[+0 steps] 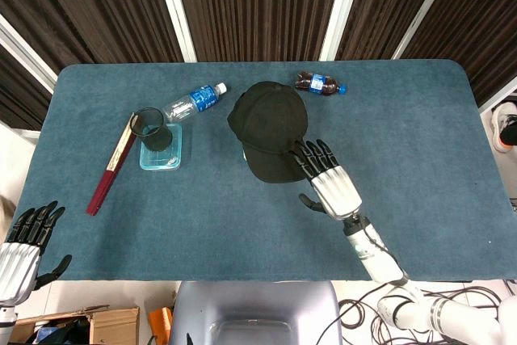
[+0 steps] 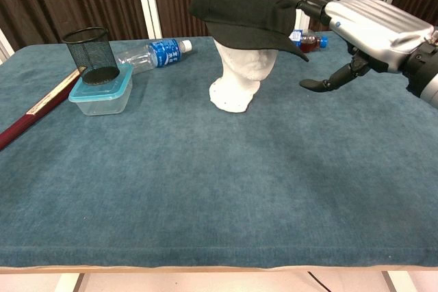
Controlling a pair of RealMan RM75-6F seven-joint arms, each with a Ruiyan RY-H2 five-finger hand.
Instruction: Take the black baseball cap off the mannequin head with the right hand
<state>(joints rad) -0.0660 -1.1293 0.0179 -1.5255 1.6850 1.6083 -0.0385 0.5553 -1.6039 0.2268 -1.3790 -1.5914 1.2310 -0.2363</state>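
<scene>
Blue felt table (image 1: 420, 119) carries one white mannequin head (image 2: 239, 73) mid-table wearing one black baseball cap (image 1: 271, 128), brim pointing near and slightly right, long axis far-to-near. One right hand (image 1: 329, 180), fingers spread, touches the brim's right edge without grasping; one left hand (image 1: 24, 244) hangs empty and spread at the near-left corner. Two bottles (image 1: 194, 101) lie behind.

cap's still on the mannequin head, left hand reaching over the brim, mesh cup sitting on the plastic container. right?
One error: it is the right hand at the brim, not the left. The chest view shows its fingers over the brim of the black cap, which sits on the mannequin head. The left hand hangs at the table's near edge. The mesh cup does sit on the container.
</scene>
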